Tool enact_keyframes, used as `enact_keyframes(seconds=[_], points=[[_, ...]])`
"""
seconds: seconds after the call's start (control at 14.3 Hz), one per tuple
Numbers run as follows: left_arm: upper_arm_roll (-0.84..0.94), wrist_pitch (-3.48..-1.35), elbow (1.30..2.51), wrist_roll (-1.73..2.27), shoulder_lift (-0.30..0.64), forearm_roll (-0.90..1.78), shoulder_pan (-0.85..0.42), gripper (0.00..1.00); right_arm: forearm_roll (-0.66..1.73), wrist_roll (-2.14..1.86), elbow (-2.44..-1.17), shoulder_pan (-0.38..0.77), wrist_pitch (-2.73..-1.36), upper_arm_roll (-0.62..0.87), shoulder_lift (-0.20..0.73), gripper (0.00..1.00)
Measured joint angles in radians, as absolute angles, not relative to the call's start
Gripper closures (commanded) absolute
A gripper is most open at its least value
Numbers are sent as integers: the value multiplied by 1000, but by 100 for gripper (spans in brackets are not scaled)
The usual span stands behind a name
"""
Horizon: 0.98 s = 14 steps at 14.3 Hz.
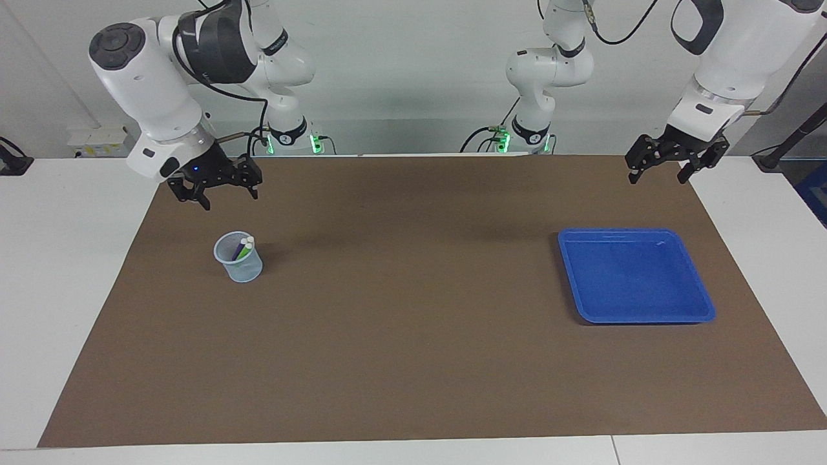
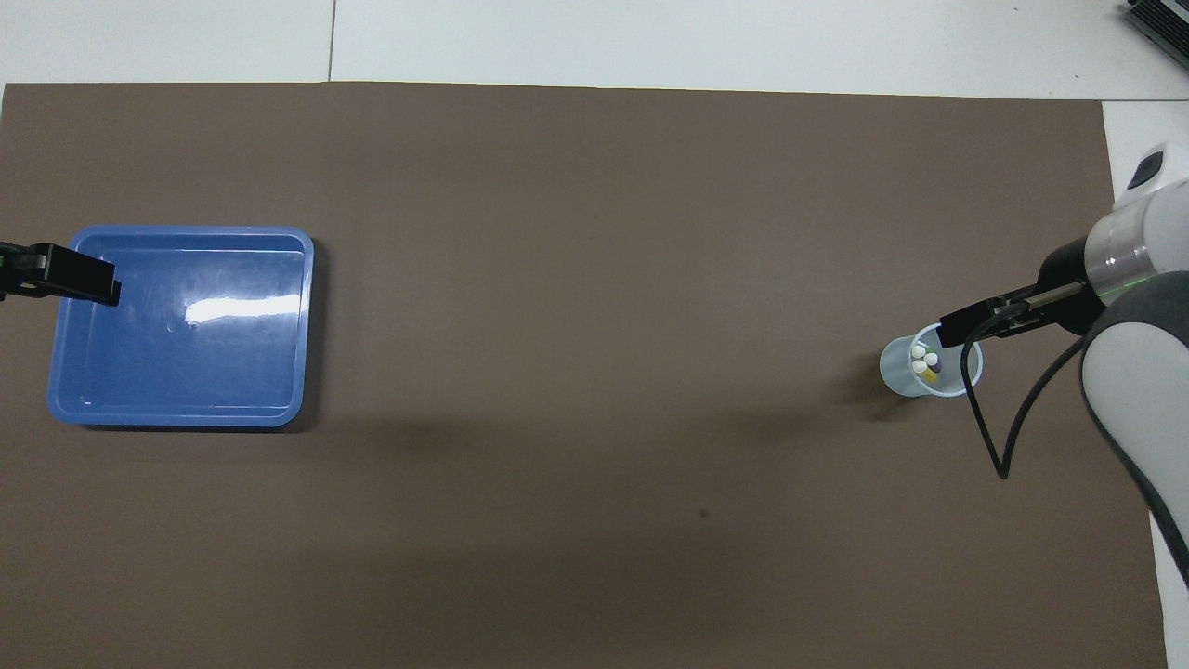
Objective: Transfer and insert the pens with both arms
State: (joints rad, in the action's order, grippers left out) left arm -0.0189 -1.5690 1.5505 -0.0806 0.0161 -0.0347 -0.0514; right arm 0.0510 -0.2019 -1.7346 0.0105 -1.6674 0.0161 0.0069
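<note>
1. We see the tabletop (image 1: 413, 361) under a brown mat (image 1: 413, 310) filling most of the frame.
2. The blue tray (image 1: 636, 274) lies at centre right of the facing view, with nothing in it.
3. Our right hand (image 1: 216, 187) hangs open at upper left, directly above the cup in the frame; our left hand (image 1: 665, 165) waits open at upper right.
4. The clear cup (image 1: 239, 258) sits below the right hand.
5. The pens (image 1: 243, 247) stand nearly upright inside it, pale ends up, so the right arm is nearer.
</note>
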Motion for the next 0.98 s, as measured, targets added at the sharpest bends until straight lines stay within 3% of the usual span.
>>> enact_keyframes(seconds=[0.98], points=[[-21, -1570, 1539, -81, 16, -35, -51, 0, 51, -202, -1735, 10, -1667, 16, 7, 0]])
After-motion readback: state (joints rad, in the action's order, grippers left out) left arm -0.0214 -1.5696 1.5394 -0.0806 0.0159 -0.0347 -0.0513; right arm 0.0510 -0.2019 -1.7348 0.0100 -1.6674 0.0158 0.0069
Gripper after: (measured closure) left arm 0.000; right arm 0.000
